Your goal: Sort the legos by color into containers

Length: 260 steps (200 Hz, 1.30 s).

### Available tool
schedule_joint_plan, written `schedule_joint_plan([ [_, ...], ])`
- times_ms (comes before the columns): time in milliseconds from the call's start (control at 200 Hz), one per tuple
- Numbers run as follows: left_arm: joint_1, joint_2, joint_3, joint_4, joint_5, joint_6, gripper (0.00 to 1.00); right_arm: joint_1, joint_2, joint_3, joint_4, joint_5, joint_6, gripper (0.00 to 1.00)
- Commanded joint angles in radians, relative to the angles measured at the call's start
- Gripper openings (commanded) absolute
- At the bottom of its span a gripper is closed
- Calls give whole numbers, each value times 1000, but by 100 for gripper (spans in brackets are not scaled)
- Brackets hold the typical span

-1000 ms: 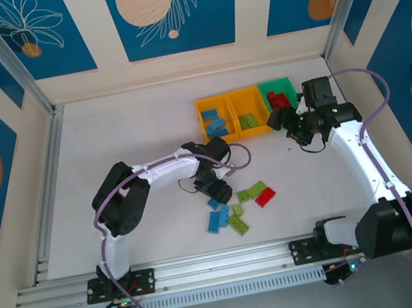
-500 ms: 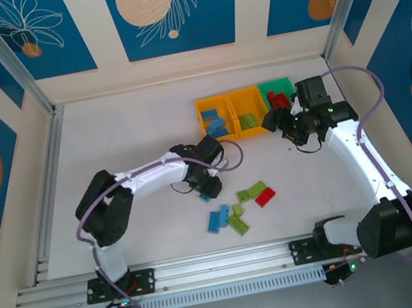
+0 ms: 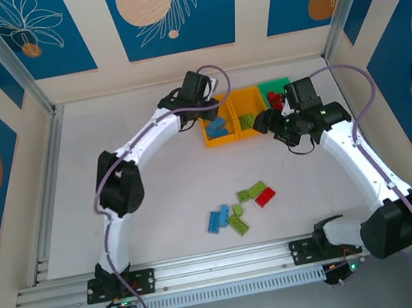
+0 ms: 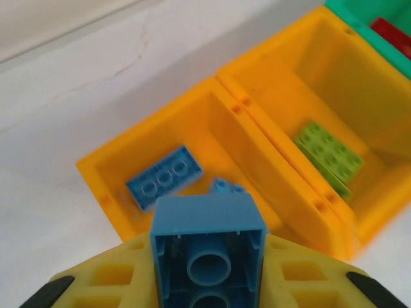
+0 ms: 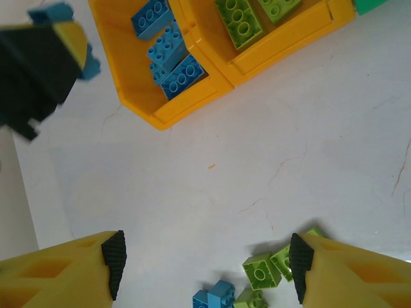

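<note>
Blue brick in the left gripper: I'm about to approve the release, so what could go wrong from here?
1. The blue brick, shut in the left gripper, seems to hang by the outer wall of the bin with blue bricks, not over its middle. Released here, it might clip the rim and drop on the table.
2. The right gripper hovers open near the same bins, so the arms could bump.

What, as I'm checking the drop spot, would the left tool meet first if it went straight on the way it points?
Probably the orange-yellow bin holding blue legos: the left tool, shut on a blue brick, points into it; depth is unclear.
</note>
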<state>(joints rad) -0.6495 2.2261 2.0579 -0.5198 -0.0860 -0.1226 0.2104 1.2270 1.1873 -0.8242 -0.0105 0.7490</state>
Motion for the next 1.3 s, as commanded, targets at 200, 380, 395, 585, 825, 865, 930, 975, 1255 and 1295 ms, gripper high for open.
schedule_joint_plan([
  [200,13,65,255,-87,-5,5,54,25,-40,-14,-69,45,51,71],
  [380,9,-165,46,-20,64,3,51,77,-66,-57,-123,46,107,71],
  [395,9,-198,5,-2,75,2,51,85,-69,-65,-128,49,117,71],
  [585,2,-618,-471,203,217,45,50,194,-73,-153,-205,89,227,72],
  [825,-40,-1008,-903,218,465,394,54,337,1,-314,-156,68,329,72],
  [865,-48,-1048,-960,210,494,446,57,337,23,-335,-132,60,326,73],
  [930,-66,-1096,-1040,194,549,541,62,335,63,-364,-80,54,301,73],
  [975,-81,-1121,-1085,197,555,579,64,328,100,-365,-60,49,291,73],
  [1255,-108,-1099,-1092,169,588,625,92,327,230,-379,7,122,275,66],
  [1295,-111,-1089,-1081,157,583,632,93,327,233,-392,7,132,281,64],
])
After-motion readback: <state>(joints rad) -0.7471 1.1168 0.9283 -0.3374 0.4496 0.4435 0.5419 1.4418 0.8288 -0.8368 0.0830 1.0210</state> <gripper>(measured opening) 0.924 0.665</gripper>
